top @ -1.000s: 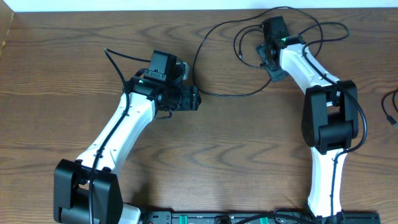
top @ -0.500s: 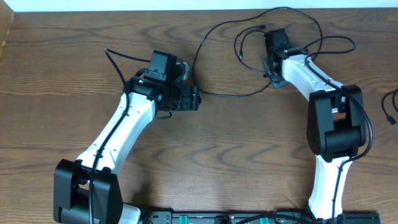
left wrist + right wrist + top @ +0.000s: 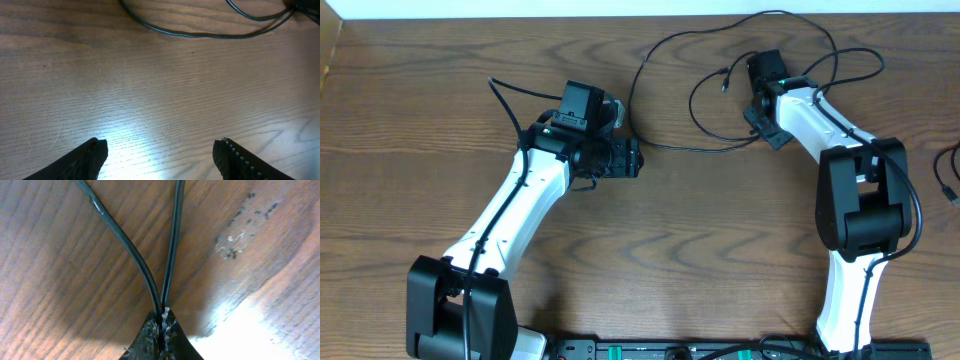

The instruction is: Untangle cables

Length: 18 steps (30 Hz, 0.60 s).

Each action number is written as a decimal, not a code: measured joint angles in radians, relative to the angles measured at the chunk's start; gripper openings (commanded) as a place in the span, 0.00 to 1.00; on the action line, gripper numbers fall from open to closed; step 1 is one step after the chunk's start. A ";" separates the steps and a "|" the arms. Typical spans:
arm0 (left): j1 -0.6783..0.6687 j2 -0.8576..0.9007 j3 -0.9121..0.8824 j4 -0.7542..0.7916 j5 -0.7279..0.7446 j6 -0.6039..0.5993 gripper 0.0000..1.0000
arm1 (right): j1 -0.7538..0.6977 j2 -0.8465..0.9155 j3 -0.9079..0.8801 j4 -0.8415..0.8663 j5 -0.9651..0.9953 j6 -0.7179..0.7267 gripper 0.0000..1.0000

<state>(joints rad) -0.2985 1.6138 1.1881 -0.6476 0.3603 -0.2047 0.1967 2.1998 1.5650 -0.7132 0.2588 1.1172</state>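
Overhead, left-wrist and right-wrist views of the two-arm rig at a wooden table [image 3: 720,250]. The cables [image 3: 695,149] lie in the far right part of the table as several thin black loops that cross one another; the largest loop arches up close to the far edge, and a small plug end [image 3: 725,75] lies just beside the right wrist.

Right gripper [image 3: 760,112]: lowered into the loops; the wrist view shows its fingertips [image 3: 162,330] pressed together on two black strands [image 3: 172,245] at once, which fan apart above the pinch.

Left gripper [image 3: 625,158]: well apart from the tangle; its fingers [image 3: 95,150] stand wide with bare wood between them, holding nothing; one cable strand [image 3: 200,35] curves across the table ahead of it, untouched.

Judged risks:
- both strands sit in one pinch, so a pull would probably drag the pair together and draw the crossings tighter rather than part them;
- the hold looks to be at the very tips, so a strand may slip out under tension;
- with nothing anchoring the other side, the whole bundle may simply slide over the smooth wood;
- loops lie around the right wrist and forearm, so a sweep of that arm could snag one;
- the upper loop, near the far edge, could be pushed off the table.
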 measured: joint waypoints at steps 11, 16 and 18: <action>0.000 0.000 0.000 0.000 0.000 0.000 0.73 | -0.029 -0.022 0.009 -0.047 0.014 -0.188 0.01; 0.000 0.000 0.000 0.000 0.000 0.000 0.73 | -0.061 -0.128 0.071 -0.087 0.050 -0.338 0.01; 0.000 0.000 0.000 0.000 0.000 0.000 0.73 | -0.093 -0.208 0.109 -0.092 0.059 -0.381 0.01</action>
<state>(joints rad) -0.2985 1.6138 1.1881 -0.6479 0.3603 -0.2047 0.1032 1.9915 1.6737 -0.8047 0.3180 0.7361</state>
